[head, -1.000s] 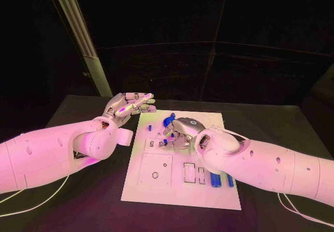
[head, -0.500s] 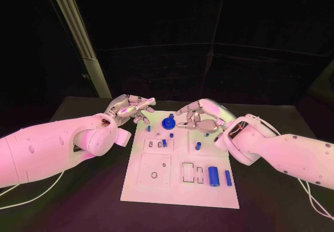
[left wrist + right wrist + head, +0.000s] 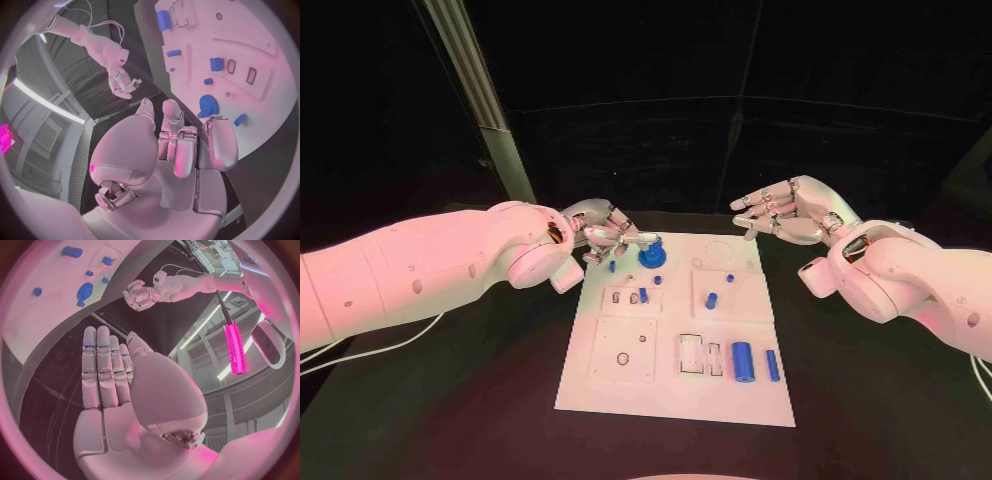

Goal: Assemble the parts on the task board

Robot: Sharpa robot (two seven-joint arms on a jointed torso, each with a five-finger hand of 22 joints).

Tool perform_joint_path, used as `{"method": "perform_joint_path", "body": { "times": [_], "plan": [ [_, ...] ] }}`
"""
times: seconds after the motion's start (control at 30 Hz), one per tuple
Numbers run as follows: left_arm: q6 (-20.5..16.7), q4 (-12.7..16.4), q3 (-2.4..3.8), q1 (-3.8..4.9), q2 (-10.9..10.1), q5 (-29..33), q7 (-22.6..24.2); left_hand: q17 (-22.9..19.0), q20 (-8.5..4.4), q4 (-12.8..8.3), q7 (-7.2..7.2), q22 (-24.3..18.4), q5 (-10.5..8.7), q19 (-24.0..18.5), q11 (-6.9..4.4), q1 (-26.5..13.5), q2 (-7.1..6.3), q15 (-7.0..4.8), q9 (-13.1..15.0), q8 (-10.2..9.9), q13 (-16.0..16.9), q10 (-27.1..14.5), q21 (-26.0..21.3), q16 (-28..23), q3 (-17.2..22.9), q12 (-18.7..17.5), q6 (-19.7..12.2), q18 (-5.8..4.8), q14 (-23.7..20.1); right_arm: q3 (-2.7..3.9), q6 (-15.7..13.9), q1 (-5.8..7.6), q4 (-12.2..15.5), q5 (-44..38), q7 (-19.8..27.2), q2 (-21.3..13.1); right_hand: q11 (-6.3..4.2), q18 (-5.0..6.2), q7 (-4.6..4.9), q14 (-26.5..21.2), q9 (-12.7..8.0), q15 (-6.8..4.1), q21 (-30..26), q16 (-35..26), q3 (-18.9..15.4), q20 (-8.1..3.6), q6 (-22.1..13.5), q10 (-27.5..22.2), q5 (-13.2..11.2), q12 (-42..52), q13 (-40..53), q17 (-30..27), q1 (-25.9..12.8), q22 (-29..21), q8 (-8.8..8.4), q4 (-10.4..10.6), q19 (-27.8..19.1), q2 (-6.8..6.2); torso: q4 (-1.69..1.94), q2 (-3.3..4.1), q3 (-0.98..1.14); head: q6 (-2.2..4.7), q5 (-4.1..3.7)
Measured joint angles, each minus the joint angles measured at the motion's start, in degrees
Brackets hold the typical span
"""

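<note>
- While the task board lies lengthwise on the black worktop, long axis running near to far, most blue parts sit in its far half and two blue cylinders lie near its right edge, long axes near to far
- Closest to the work is the left robot hand, over the board's far left corner, fingers curled with nothing visibly held; the blue gear sits just to its right and slightly nearer, almost under the fingertips
- Seen from the left wrist, the gear lies just beyond the curled fingers, a small blue peg beside it
- Well off the board's far right corner, the right robot hand is raised, fingers straight together and empty; from its wrist the gear looks far away
- Judged from this, any move on the gear falls to the left arm: a short reach right and down, while the right would have to cross back over the board's width
</note>
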Motion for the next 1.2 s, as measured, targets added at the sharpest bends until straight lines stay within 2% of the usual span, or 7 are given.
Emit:
{"method": "perform_joint_path", "body": {
  "times": [0.07, 0.13, 0.27, 0.37, 0.47, 0.87, 1.2],
  "plan": [
    [1.84, -0.34, 0.00, 0.38, 1.10, -2.64, -3.57, 0.00, -0.34, 0.50, -0.41, 2.62, 0.01, 0.40, -0.32, -0.37, 0.37, -0.19, 1.50, 2.03, 4.76, 0.64, 1.51, 0.00, -0.51, 4.76, -0.41, -0.35, 0.19, 0.00, 0.40, 0.17, -0.74, 1.25, 0.14, -0.20, 0.07, -0.01, 0.00, 0.49, 0.00, -0.11, -0.63, -0.73, 0.01, -0.09, 0.00, 0.34, 0.00, -0.19, -0.70, -0.35, -0.14, -0.50, 0.00, 0.01, 0.48, -0.14, 0.02, -0.26, 0.14, -0.13, 0.25],
    [3.73, -0.84, 0.00, 0.72, 2.33, -5.31, -7.51, 0.00, -0.34, 0.88, -0.41, 3.65, 0.01, 0.40, -0.56, -1.60, 0.64, -0.22, 2.93, 3.94, 7.26, 0.88, 2.09, 0.00, -0.89, 7.21, -0.41, -0.35, 0.18, 0.01, 0.73, 0.35, -1.34, 2.32, 0.25, -0.35, 0.08, -0.02, 0.00, 0.99, 0.00, 0.02, -1.45, -1.57, 0.16, -0.11, 0.00, 0.76, 0.00, -0.67, -1.43, -0.78, -0.38, -1.07, 0.00, 0.16, 1.05, -0.38, 0.04, -0.45, 0.27, -0.19, 0.37],
    [6.17, -1.84, 0.00, 1.20, 3.88, -9.17, -13.40, -0.01, -0.55, 0.94, -1.13, 4.76, 0.01, 0.61, -0.89, -3.07, 0.60, -0.60, 6.26, 7.66, 10.09, 1.21, 3.04, 0.00, -2.38, 10.04, -1.13, -0.34, 0.19, 0.02, 1.09, 0.61, -1.80, 3.55, 0.31, -0.50, 0.10, -0.02, 0.00, 1.22, 0.00, 0.19, -2.06, -2.13, 0.16, -0.12, 0.00, 0.78, 0.00, -0.69, -1.96, -1.07, -0.65, -1.54, 0.00, 0.16, 1.45, -0.65, 0.05, -0.76, 0.55, -0.47, 0.69],
    [7.03, -2.85, 0.00, 1.41, 5.07, -11.31, -16.51, -0.01, -0.83, 0.93, -1.76, 4.77, 0.01, 0.65, -1.39, -3.95, 0.45, -1.22, 9.94, 11.21, 12.30, 1.70, 4.11, 0.00, -3.98, 12.17, -2.36, -0.61, 0.18, 0.02, 1.23, 0.77, -2.08, 4.08, 0.31, -0.44, -0.04, -0.02, 0.00, 1.71, -0.01, -0.08, -2.21, -2.36, 0.36, -0.12, 0.00, 1.28, 0.00, -0.69, -2.21, -1.18, -0.65, -1.79, 0.00, -0.04, 1.87, -0.65, 0.05, -0.85, 0.62, -0.49, 0.81],
    [7.65, -3.93, 0.00, 1.47, 6.45, -13.07, -19.11, -0.01, -0.87, 1.00, -2.07, 4.77, 0.01, 0.62, -1.61, -3.98, 0.48, -1.22, 12.28, 13.23, 13.28, 1.93, 4.40, 0.00, -4.67, 13.16, -3.29, -1.20, 0.18, 0.01, 1.30, 0.80, -2.30, 4.49, 0.21, -0.32, -0.13, -0.02, 0.00, 1.80, -0.01, 0.01, -2.52, -2.69, 0.36, -0.12, 0.00, 1.36, 0.00, -0.92, -2.34, -1.25, -0.65, -1.96, 0.00, -0.04, 1.87, -0.65, 0.05, -0.91, 0.62, -0.53, 0.88],
    [10.69, -7.86, -0.08, 1.42, 10.34, -16.80, -24.72, -0.02, -0.87, 1.16, -1.92, 4.77, -0.21, 0.63, -1.69, -5.06, 0.36, -1.22, 14.79, 14.81, 13.92, 2.00, 4.61, 0.00, -5.78, 13.61, -4.64, -1.20, 0.19, 0.00, 1.31, 0.89, -2.73, 5.09, -0.69, 0.11, 0.00, -0.03, 0.07, 1.80, -0.07, 0.01, -3.96, -4.16, 0.93, 0.09, -0.07, 1.23, 0.22, -1.39, -3.16, -1.76, -0.87, -2.86, 0.00, -0.28, 2.07, -0.87, 0.01, -0.80, 0.45, -0.85, 1.21],
    [12.56, -9.93, -1.96, 0.92, 12.37, -17.99, -26.12, -0.02, -1.07, 1.32, -2.16, 4.76, -0.48, 0.43, -1.68, -8.23, -0.24, -1.42, 16.14, 15.47, 14.08, 1.99, 4.61, 0.00, -7.05, 13.61, -5.41, -1.20, -0.02, 0.00, 1.34, 0.89, -3.04, 5.20, -1.13, 0.60, 0.09, -0.03, 0.41, 1.79, -0.07, 0.01, -4.32, -4.68, 1.14, 0.09, -0.43, 1.14, 0.47, -1.38, -3.47, -1.94, -0.87, -3.19, 0.00, -0.50, 2.07, -0.87, 0.01, -0.70, 0.42, -1.05, 0.97]
  ]
}}
